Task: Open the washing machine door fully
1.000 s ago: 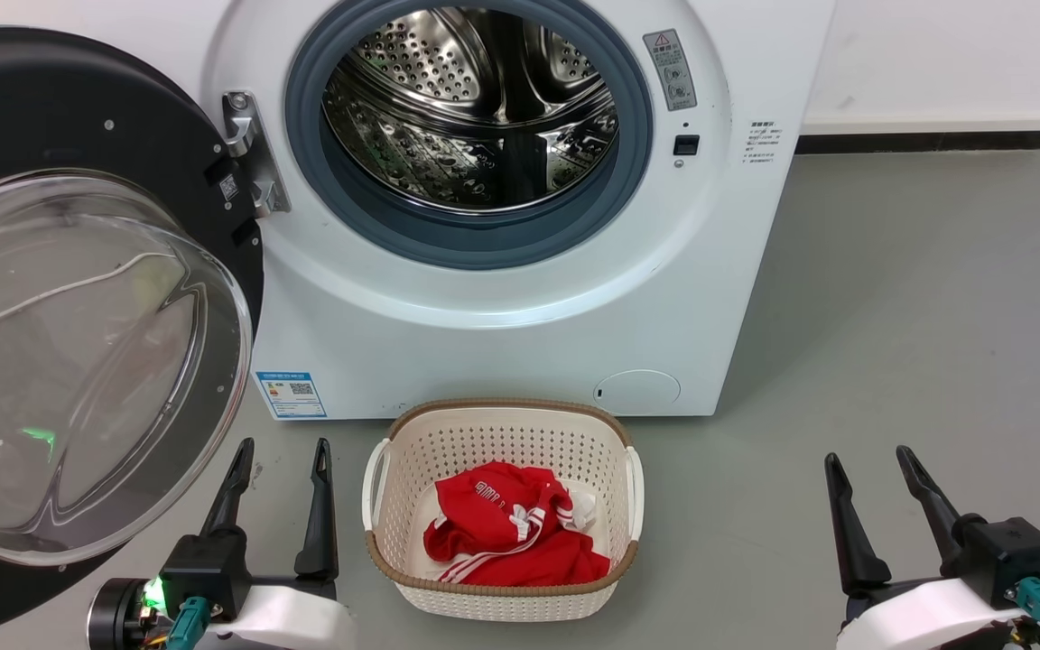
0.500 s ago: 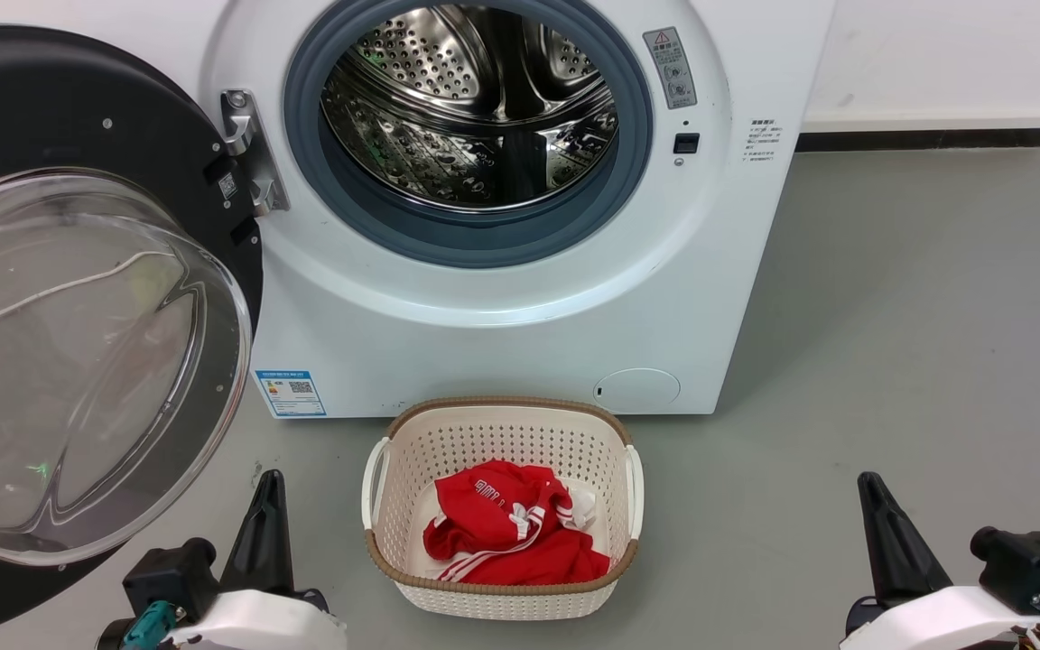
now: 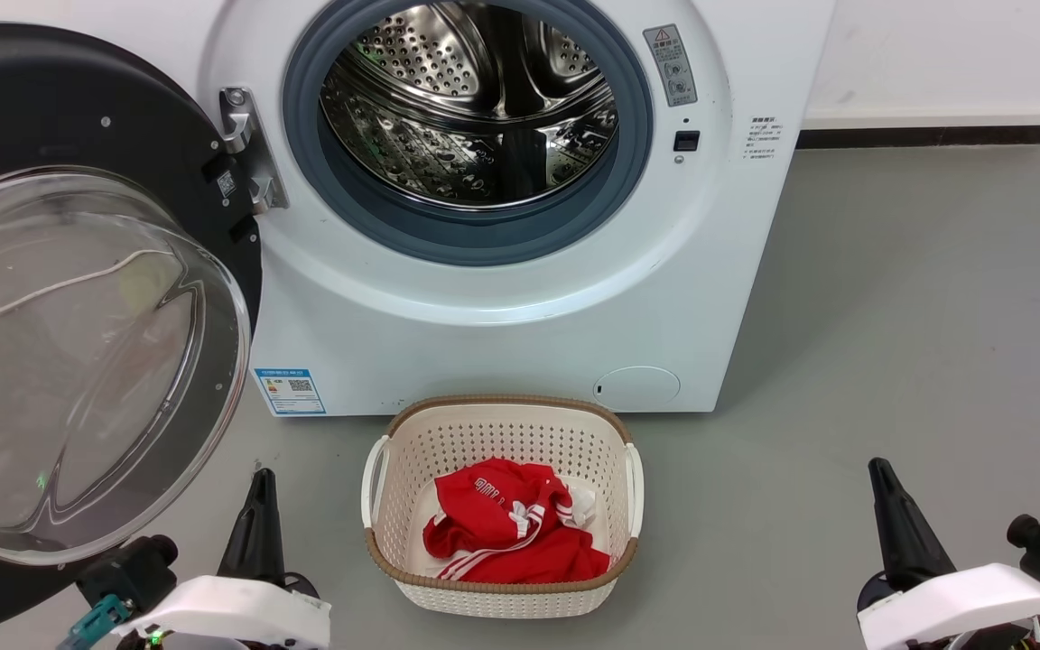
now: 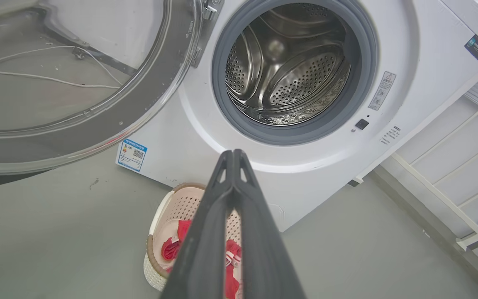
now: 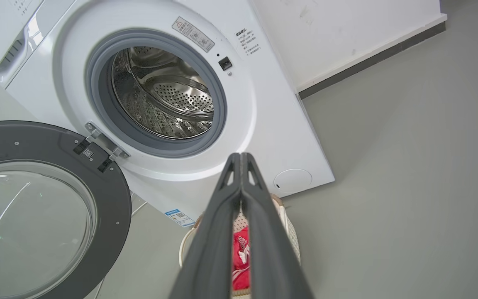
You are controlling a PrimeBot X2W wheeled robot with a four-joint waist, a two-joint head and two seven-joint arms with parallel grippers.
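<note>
Head view: the washing machine door (image 3: 78, 108) stands swung out on its hinge (image 3: 249, 149) at the left of the washing machine (image 3: 502, 343). Its inner face and clear glass bowl (image 3: 78, 361) are turned toward the camera, and the steel drum (image 3: 466, 108) lies fully exposed. The left tool (image 3: 260, 483) and the right tool (image 3: 883, 474) sit low at the bottom corners, touching nothing and apart from the door. Between them on the floor (image 3: 890, 316), just in front of the machine, stands a cream perforated basket (image 3: 502, 420) holding a red garment (image 3: 511, 533).

Left wrist view: the left tool's two fingers lie pressed together with nothing between them, aimed at the machine's front below the drum opening.

Right wrist view: the right tool's fingers likewise meet, empty. The door shows at lower left, folded well back from the opening.

The door looks at or near full swing, though its far edge runs off the head view. If any travel remains, the left tool is nearer. Press its closed fingers on the black rim far from the hinge, never on the glass bowl. Follow the arc slowly, stop when the hinge resists, and keep the forearm clear of the basket.
</note>
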